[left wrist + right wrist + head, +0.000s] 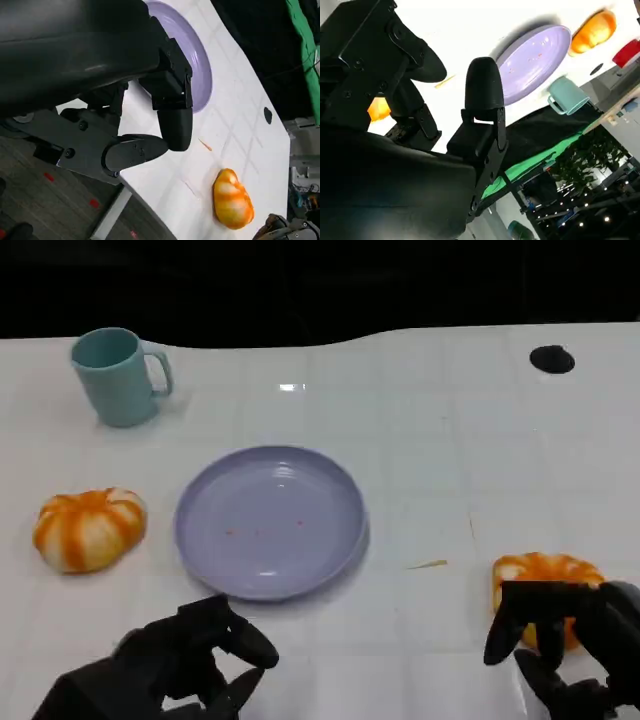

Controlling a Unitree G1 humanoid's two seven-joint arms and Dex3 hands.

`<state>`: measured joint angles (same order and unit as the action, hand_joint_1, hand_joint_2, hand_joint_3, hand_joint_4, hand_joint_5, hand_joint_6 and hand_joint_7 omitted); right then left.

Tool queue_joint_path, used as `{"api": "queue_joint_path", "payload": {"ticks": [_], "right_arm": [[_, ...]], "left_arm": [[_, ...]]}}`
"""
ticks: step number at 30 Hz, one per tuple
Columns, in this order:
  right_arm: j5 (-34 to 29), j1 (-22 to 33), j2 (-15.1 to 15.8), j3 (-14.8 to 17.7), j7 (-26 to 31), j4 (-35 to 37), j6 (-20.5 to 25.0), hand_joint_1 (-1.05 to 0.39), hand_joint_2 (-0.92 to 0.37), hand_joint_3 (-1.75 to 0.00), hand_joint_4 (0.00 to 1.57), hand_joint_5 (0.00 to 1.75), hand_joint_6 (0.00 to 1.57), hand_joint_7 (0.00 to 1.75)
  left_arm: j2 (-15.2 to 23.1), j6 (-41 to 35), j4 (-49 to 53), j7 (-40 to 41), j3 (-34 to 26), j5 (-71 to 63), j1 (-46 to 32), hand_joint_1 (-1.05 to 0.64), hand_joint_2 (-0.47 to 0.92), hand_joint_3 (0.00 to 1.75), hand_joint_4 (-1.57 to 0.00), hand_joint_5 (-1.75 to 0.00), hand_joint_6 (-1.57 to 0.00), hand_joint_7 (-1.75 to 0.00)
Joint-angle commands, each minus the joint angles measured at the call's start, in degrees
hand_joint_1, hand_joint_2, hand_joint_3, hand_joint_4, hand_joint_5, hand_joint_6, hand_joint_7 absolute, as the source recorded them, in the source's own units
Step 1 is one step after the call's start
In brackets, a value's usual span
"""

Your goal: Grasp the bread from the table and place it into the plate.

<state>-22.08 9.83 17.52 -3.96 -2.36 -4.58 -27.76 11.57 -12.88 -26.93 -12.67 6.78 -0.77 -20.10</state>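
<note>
Two orange-and-white bread rolls lie on the white table. One bread roll (88, 528) sits left of the lilac plate (205, 540), far from both hands. The other bread roll (545, 572) lies right of the plate at the near edge. My right hand (570, 640) hovers right at it, fingers only just starting to open over its near side; in the right wrist view that roll (379, 109) peeks between the fingers (482, 85). My left hand (190, 660) hovers near the plate's front rim, fingers loosely bent, holding nothing. The plate (201, 70) holds no bread.
A teal mug (118, 375) stands at the back left, well behind the plate. A black round mark (552, 359) sits at the back right of the table. A small orange crumb (428, 564) lies between plate and right roll. The table's near edge runs just below both hands.
</note>
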Motion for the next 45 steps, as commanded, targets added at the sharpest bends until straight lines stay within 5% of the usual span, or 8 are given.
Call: {"api": "queue_joint_path", "payload": {"ticks": [1, 5, 12, 18, 22, 26, 34, 45], "right_arm": [[0.5, 0.0, -0.3, 1.1, 1.1, -1.3, 0.8, 0.11, -0.20, -1.29, 0.86, 1.67, 0.93, 0.99], [-1.6, 0.2, 0.2, 1.7, 1.1, -4.5, 3.5, 0.02, -0.20, -1.20, 0.90, 1.20, 0.94, 0.75], [-7.6, 1.2, 2.0, 2.5, -1.3, -12.2, 10.8, -0.06, -0.22, -1.08, 0.75, 0.91, 0.78, 0.43], [-13.8, 1.8, 5.2, 2.9, -6.7, -19.3, 17.3, -0.15, -0.45, -0.63, 0.34, 0.64, 0.61, 0.12], [-17.5, 2.3, 6.0, 2.9, -10.1, -24.0, 22.0, -0.22, -0.66, -0.22, 0.09, 0.63, 0.50, 0.02], [-21.0, 2.6, 7.0, 2.7, -15.1, -28.5, 26.2, -0.27, -0.72, -0.10, 0.00, 0.54, 0.38, 0.00], [-27.1, 1.5, 7.9, 0.3, -19.3, -29.3, 29.0, -0.28, -0.70, -0.03, 0.00, 0.44, 0.33, 0.01], [-33.1, -2.9, 9.1, -4.1, -17.0, -17.7, 28.3, -0.36, -0.73, -0.01, 0.05, 0.46, 0.37, 0.01]], "left_arm": [[0.7, 0.5, 0.6, -0.5, -0.4, 0.1, 0.2, -0.24, 0.83, 0.61, -0.66, -1.75, -0.63, -1.26], [0.5, 0.3, 0.7, -0.6, -0.5, 0.6, 0.3, -0.24, 0.83, 0.62, -0.65, -1.75, -0.63, -1.26], [0.8, 0.9, 0.7, -0.4, -0.1, -0.4, 0.3, -0.23, 0.82, 0.62, -0.64, -1.75, -0.63, -1.26], [0.7, 0.8, 0.6, -0.4, 0.0, -0.2, 0.1, -0.24, 0.82, 0.63, -0.64, -1.75, -0.63, -1.26], [0.9, 1.2, 0.8, -0.5, 0.0, -0.4, 0.1, -0.25, 0.82, 0.63, -0.64, -1.75, -0.63, -1.26], [0.6, 0.9, 0.8, -0.4, 0.0, -0.1, 0.2, -0.26, 0.82, 0.63, -0.65, -1.75, -0.63, -1.26], [0.5, 0.1, 0.4, -0.2, 0.2, -0.3, 0.4, -0.25, 0.81, 0.63, -0.64, -1.75, -0.64, -1.26], [0.3, 0.1, 0.8, 0.1, 0.4, -0.4, 0.7, -0.26, 0.81, 0.65, -0.66, -1.75, -0.64, -1.26]]}}
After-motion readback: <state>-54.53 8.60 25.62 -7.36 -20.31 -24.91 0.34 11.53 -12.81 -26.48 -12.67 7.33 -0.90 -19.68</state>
